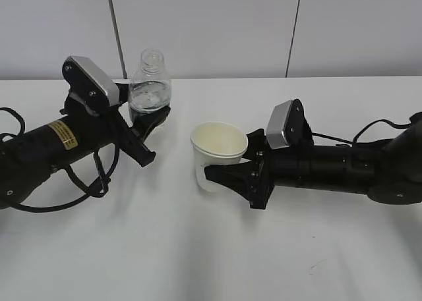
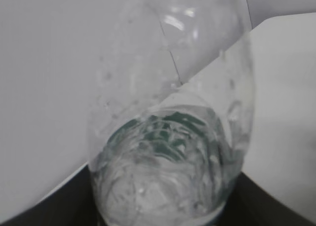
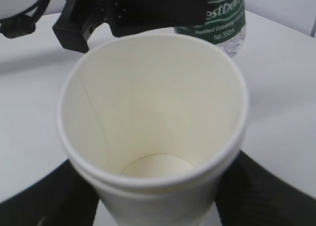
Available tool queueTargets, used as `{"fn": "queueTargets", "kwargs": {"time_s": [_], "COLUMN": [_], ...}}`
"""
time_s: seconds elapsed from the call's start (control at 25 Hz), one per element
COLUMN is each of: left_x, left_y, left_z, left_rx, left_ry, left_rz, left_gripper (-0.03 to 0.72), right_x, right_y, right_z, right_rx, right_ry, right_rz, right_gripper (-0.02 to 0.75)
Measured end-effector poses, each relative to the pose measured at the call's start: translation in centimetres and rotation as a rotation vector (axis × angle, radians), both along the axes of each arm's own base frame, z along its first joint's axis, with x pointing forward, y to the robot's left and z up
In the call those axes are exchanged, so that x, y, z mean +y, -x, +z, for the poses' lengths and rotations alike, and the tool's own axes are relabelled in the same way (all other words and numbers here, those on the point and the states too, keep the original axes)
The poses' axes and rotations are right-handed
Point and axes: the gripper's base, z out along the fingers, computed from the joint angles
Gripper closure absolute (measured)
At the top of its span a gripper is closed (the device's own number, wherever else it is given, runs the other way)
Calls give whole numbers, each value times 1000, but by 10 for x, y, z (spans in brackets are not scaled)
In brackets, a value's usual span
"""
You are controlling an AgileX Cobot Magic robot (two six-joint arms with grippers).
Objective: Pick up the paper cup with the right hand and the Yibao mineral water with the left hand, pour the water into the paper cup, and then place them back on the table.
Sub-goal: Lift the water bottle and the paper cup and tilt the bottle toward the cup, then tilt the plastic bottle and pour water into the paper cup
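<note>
While both arms lie low and nearly level over the white counter (image 1: 198, 248), the left hand (image 1: 142, 133) reaches in from the left, its jaws clamped on the lower body of the Yibao mineral water (image 1: 150, 83), which stands upright with water (image 2: 163, 186) in it. From the right, the right hand (image 1: 231, 176) has its jaws grasping the paper cup (image 1: 218, 153), empty, mouth up and slightly tilted.

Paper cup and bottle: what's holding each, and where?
Right end effector grips the paper cup at its lower wall; left end effector grips the bottle low down.
</note>
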Motion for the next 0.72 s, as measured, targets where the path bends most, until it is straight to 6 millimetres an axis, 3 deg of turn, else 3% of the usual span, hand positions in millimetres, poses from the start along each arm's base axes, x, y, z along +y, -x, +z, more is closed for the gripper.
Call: {"fn": "queueTargets", "kwargs": {"time_s": [0.36, 0.72], "left_x": [-3, -3], "left_y": [-10, -10], "left_z": [11, 10], "left_rx": [-127, -323], "left_ry": [-74, -288], "left_rz": [-7, -19], "left_gripper": [305, 310], "right_x": [7, 8], "right_y": [-8, -17], "right_z": [4, 9], "right_rx": [22, 25], "right_ry": [1, 5], "right_rz": [-1, -9], "right_gripper": [238, 238]}}
